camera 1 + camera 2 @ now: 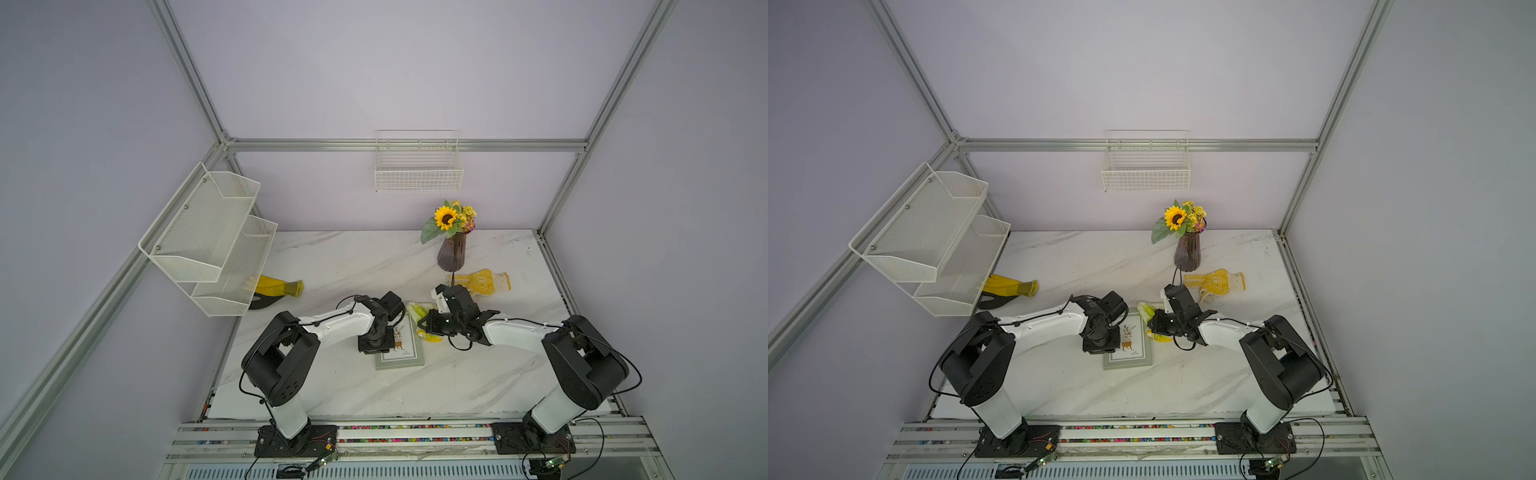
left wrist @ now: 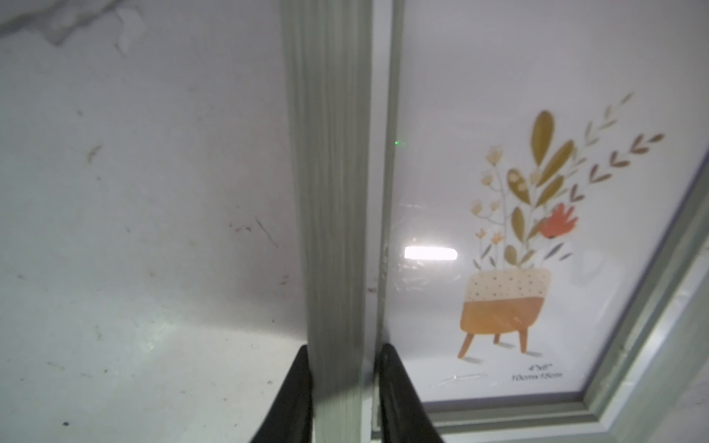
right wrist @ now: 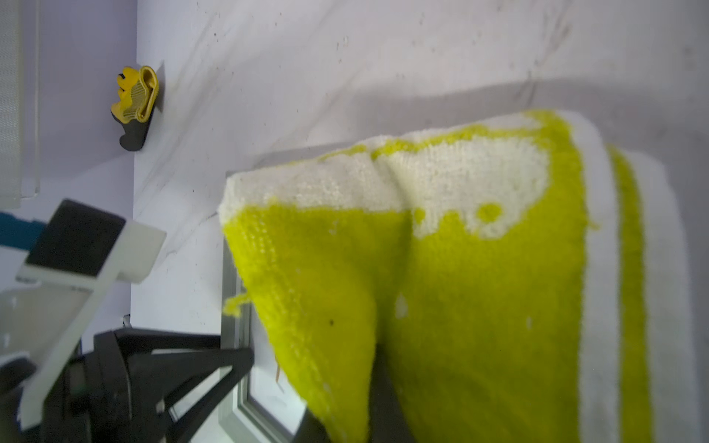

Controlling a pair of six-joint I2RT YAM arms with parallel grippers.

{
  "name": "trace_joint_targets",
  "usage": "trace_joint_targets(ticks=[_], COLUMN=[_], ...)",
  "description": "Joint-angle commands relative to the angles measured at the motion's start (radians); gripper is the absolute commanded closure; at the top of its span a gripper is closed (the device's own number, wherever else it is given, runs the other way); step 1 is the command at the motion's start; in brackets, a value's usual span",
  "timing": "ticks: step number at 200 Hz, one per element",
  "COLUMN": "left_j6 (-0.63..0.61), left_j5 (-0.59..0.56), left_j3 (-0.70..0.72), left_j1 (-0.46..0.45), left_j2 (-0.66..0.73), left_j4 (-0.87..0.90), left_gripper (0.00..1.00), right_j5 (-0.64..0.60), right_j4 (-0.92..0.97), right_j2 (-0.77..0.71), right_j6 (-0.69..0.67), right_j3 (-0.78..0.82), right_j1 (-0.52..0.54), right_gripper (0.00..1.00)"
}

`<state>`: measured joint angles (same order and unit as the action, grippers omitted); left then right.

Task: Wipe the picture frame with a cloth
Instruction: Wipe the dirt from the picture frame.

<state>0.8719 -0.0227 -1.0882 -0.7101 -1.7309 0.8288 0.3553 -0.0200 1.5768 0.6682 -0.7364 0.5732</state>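
Left wrist view: left end effector (image 2: 345,347), fingers clamped on either side of the picture frame (image 2: 330,191) at its side rail, pinning it flat on the marble surface (image 2: 134,230). Right end effector (image 1: 427,325): pressed together on a fold of the yellow-green cloth (image 3: 479,287), which drapes over the frame's far corner on the robot's right. Done: frame secured, cloth in hand and brought to the frame. Outstanding, by appearance: strokes across glass and rails; most of the glass lies uncovered.
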Motion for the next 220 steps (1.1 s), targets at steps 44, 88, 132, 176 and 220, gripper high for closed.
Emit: trace_joint_targets(ticks=[44,88,132,176,220], left_j6=[0.0,-0.01,-0.014,-0.019,-0.029], left_j5=[-0.009,-0.01,-0.005,-0.003,-0.003], left_j3=[0.012,-0.001,-0.01,-0.001,-0.003], left_j1=[-0.002,-0.002,-0.002,-0.004,-0.006], left_j2=[-0.063,-0.062,-0.074,-0.072,-0.072], left_j4=[-0.054,-0.055,-0.053,-0.053,-0.051], left_gripper=[0.89,0.89,0.89,0.89,0.89], right_j5=[0.039,0.046,0.092,0.234,0.209], right_j4=[0.063,0.019,-0.087,-0.153,-0.102], right_j2=[-0.126,-0.165,-0.139,0.102,0.131], right_j6=[0.095,0.216,0.269,0.203,0.204], right_j3=[0.081,0.135,0.142,-0.012,-0.017], right_j1=[0.17,0.282,0.349,0.376,0.384], right_gripper=[1.0,1.0,1.0,1.0,1.0])
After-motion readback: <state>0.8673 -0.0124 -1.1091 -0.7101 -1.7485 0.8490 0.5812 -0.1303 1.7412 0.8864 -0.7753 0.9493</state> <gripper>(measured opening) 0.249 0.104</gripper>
